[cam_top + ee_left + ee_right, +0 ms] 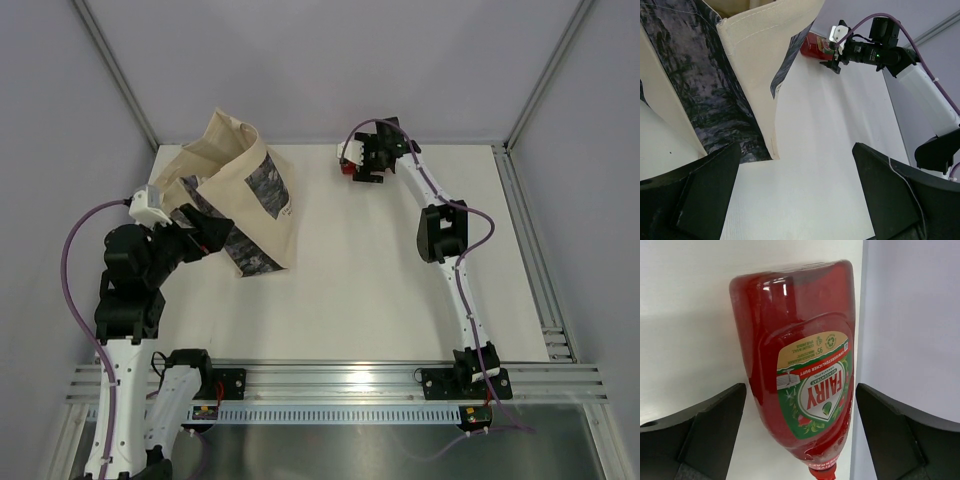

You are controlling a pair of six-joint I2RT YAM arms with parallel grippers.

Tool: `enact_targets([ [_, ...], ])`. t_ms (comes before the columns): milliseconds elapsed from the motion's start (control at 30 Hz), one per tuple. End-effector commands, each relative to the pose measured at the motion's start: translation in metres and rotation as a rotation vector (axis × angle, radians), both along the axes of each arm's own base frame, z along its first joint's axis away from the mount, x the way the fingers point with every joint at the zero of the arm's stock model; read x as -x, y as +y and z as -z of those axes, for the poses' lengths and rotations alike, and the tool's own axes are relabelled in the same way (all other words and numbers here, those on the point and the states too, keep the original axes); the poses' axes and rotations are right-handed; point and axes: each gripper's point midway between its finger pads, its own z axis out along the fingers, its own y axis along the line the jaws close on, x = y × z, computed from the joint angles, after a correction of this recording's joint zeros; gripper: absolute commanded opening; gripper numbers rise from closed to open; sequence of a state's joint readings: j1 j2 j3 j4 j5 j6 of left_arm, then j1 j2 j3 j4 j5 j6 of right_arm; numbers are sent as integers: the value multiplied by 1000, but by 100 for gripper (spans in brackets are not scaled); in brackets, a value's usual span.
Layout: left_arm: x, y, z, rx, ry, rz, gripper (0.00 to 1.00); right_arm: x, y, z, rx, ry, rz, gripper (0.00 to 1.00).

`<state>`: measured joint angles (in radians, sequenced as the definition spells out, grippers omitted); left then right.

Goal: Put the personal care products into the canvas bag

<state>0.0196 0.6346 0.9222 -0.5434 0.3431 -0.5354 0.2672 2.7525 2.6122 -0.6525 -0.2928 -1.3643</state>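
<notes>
Bottle (800, 365), red, with a green and cream label (816, 385) reading "Fairy", lay on its side at the far edge of the desk (400, 300), just beside the grey back wall (910, 315), its red cap (822, 472) pointing toward the wrist camera. The right tool (800, 390) hung over it with both fingers spread wide, one on each side of the bottle's body; each sat close to the plastic, but whether either touched could not be told. Well apart to the left stood the bag (245, 195), beige cloth with a dark printed panel (268, 185) facing the bottle, its mouth gaping upward. The left tool (200, 228) was at the bag's near side, also fully open and holding nothing, its fingers (705, 190) straddling the bag's lower corner in the wrist view.
</notes>
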Motion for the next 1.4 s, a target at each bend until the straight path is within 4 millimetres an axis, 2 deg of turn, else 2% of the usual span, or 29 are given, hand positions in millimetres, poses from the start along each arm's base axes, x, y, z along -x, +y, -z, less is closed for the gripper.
enact_targets([
  [0, -7, 1, -7, 10, -9, -14, 99, -15, -4, -3, 40, -76, -48, 98],
  [100, -9, 1, -8, 6, 2, -14, 99, -11, -9, 6, 47, -50, -76, 85],
  [133, -9, 1, -7, 6, 5, -14, 99, -5, -10, 13, 56, -19, -85, 72],
  [167, -10, 1, -7, 6, 7, -14, 99, -3, -13, 17, 59, -4, -93, 64],
  [233, -10, 1, -6, 10, 10, -15, 99, 2, -15, 20, 69, 17, -101, 57],
  [267, -10, 1, -6, 12, 10, -14, 99, 6, -18, 25, 68, 39, -101, 58],
  [400, -11, 0, -6, 15, 11, -10, 99, 22, -20, 25, 62, 96, -127, 57],
  [433, -11, 0, -7, 12, 4, -8, 99, 32, -20, 17, 60, 121, -138, 56],
  [500, -11, -1, -5, 10, 8, -3, 99, 54, -19, 22, 57, 194, -176, 53],
  [533, -11, -2, -4, 8, 8, 1, 99, 60, -19, 7, 50, 189, -186, 53],
  [567, -10, -2, -2, 7, 13, 6, 99, 74, -18, 13, 41, 237, -203, 52],
  [600, -11, -3, -1, 7, 8, 11, 99, 83, -18, 10, 43, 255, -220, 52],
  [633, -10, -4, -1, 9, 5, 12, 99, 93, -18, -8, 36, 262, -225, 51],
  [667, -10, -4, 0, 10, 3, 16, 99, 102, -18, -12, 27, 282, -230, 50],
  [700, -10, -4, 3, 10, 5, 16, 99, 122, -21, 1, 35, 343, -232, 50],
  [733, -8, -4, 2, 6, -6, 17, 99, 130, -22, -23, 31, 315, -230, 49],
  [767, -7, -4, 3, 5, -5, 21, 99, 156, -26, -2, 35, 394, -221, 50],
  [800, -7, -5, 6, 4, -5, 22, 99, 167, -29, -7, 24, 406, -202, 50],
  [833, -5, -5, 6, 0, -13, 25, 99, 176, -29, -33, 14, 362, -198, 52],
  [867, -4, -5, 7, -1, -15, 28, 99, 189, -30, -34, 16, 379, -190, 53],
  [900, -4, -5, 8, -2, -19, 29, 99, 218, -35, -20, 19, 469, -168, 54],
  [933, -4, -6, 13, -3, -11, 34, 99, 231, -36, -32, 13, 477, -153, 54],
  [967, -3, -8, 14, -1, -15, 44, 99, 247, -36, -29, 4, 528, -138, 55],
  [1033, -4, -9, 17, 0, -16, 57, 99, 270, -38, -36, -48, 642, -36, 54],
  [1100, -5, -11, 15, 4, -28, 70, 99, 284, -36, -44, -91, 753, 52, 53],
  [1167, -5, -13, 16, 5, -36, 84, 99, 287, -32, -45, -123, 828, 124, 53],
  [1200, -5, -15, 16, 6, -38, 90, 99, 290, -32, -35, -117, 883, 161, 53],
  [1267, -5, -15, 15, 6, -42, 98, 99, 281, -35, -31, -115, 911, 271, 53],
  [1367, -1, -16, 14, 1, -46, 105, 99, 276, -39, -16, -81, 934, 346, 55],
])
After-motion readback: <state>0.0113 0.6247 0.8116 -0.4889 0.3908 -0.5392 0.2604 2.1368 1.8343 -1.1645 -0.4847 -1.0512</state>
